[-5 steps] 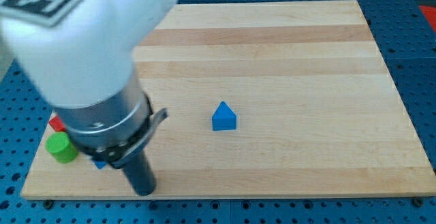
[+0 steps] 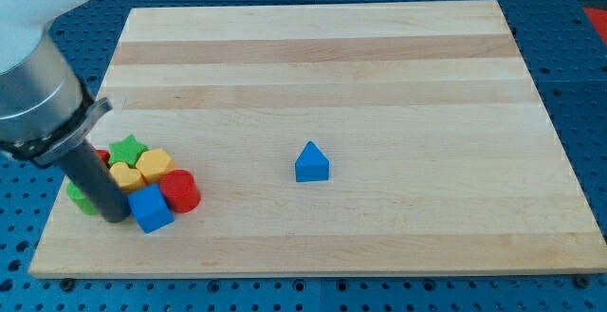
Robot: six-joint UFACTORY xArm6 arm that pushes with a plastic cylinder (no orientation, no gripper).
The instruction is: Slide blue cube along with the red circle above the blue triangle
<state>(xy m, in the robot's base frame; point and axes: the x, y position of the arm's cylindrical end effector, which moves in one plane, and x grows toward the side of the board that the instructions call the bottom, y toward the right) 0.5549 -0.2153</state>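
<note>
The blue cube (image 2: 152,208) sits near the board's lower left, touching the red circle (image 2: 179,192) on its upper right. The blue triangle (image 2: 311,162) stands alone near the board's middle, well to the right of them. My tip (image 2: 115,216) rests on the board just left of the blue cube, close against it. The arm's grey body fills the view's upper left corner.
A cluster lies behind the cube: a green star (image 2: 126,149), a yellow block (image 2: 155,165), an orange-yellow block (image 2: 125,176), a green block (image 2: 82,198) partly behind the rod, and a sliver of red (image 2: 101,156). The wooden board (image 2: 379,84) ends near the cluster's left.
The arm has moved left and up in the view, uncovering the cluster of blocks. My tip has shifted left, from the board's front edge to beside the blue cube.
</note>
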